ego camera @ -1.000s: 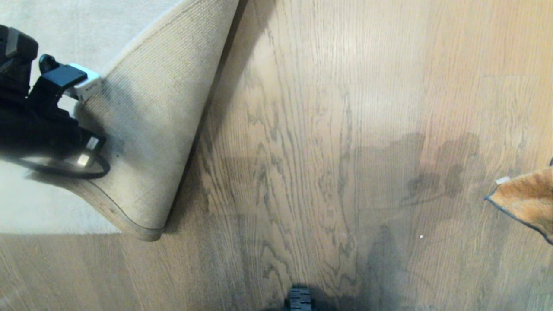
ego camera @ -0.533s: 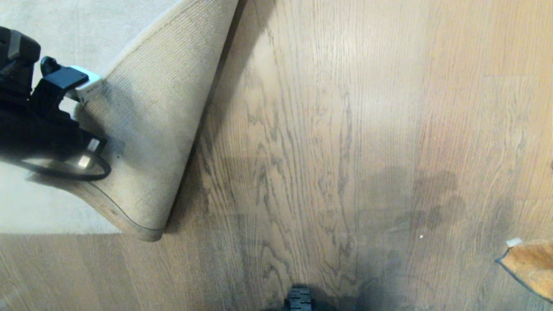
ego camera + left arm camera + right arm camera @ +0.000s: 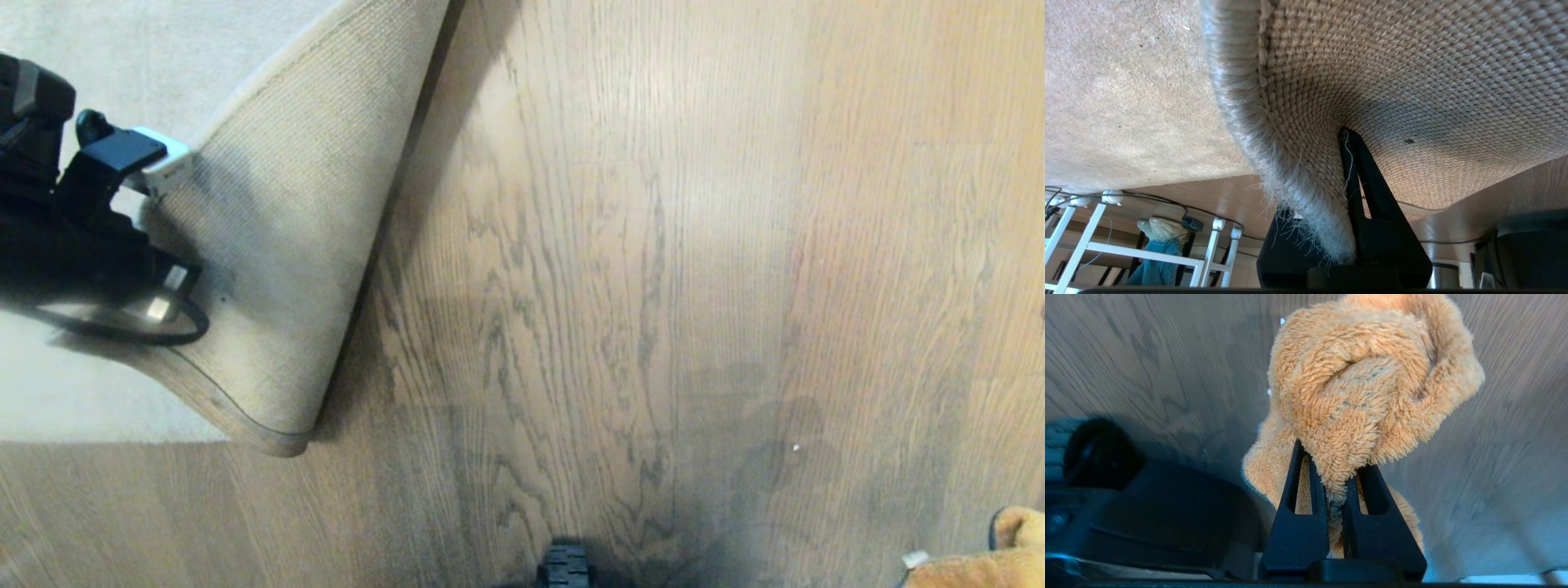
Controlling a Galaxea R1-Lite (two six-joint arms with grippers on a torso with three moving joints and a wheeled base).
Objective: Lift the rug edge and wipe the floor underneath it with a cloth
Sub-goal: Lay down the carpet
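Observation:
The rug edge [image 3: 277,245] is folded back at the left, with its tan woven backing facing up. My left gripper [image 3: 1327,196] is shut on the rug edge [image 3: 1274,155], and the frayed border runs between its black fingers [image 3: 1376,204]. The left arm [image 3: 73,237] stands over the pale rug at the far left. Beside the fold the brown plank floor [image 3: 612,286] lies bare. The orange plush cloth [image 3: 980,567] only peeks in at the bottom right corner. My right gripper [image 3: 1335,465] is shut on a bunched fold of the cloth [image 3: 1367,388], held above the floor [image 3: 1147,355].
A dark part of my base [image 3: 565,567] shows at the bottom middle. The left wrist view shows a white metal rack [image 3: 1147,253] and cables on the floor beyond the rug. The right wrist view shows my dark base [image 3: 1147,514] beside the cloth.
The cloth has moved down the right side of the head view to the bottom corner, and its shadow followed. The left arm and the lifted rug edge have stayed still.

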